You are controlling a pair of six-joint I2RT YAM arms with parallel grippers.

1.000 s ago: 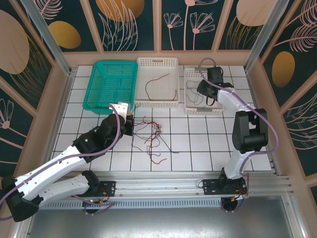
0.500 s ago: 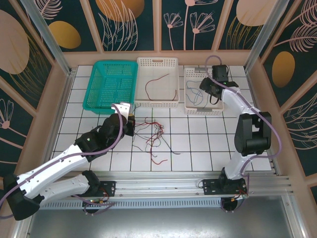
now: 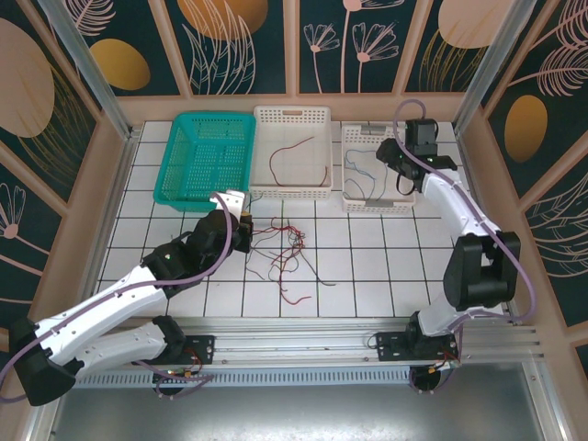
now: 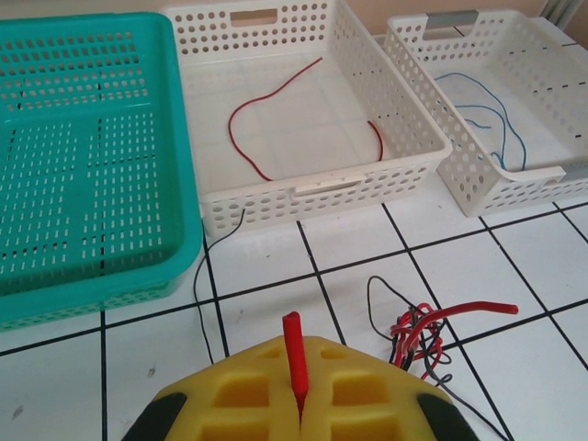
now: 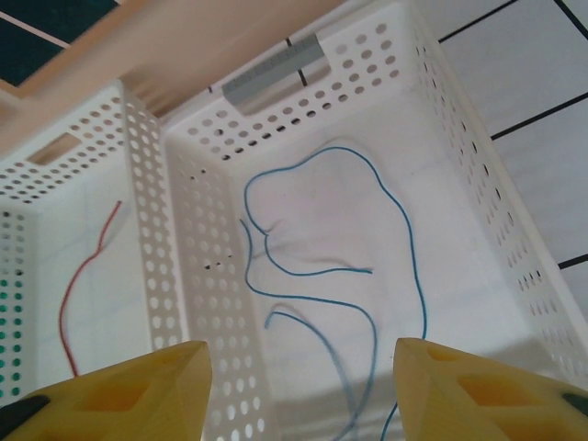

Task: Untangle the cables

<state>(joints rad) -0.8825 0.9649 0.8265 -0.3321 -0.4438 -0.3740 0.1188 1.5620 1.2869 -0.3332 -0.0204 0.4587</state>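
My left pincer [image 4: 296, 409] grips a red cable [image 4: 293, 349]; the tangle [image 3: 285, 250] lies at its three o'clock. My right pincer [image 5: 299, 390] hangs open over blue cables [image 5: 367, 220]. Next, I judge: draw the red free, toward the one-o'clock basket [image 3: 292, 195].

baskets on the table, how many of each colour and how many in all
teal perforated plastic basket: 1
white perforated plastic baskets: 2
total: 3
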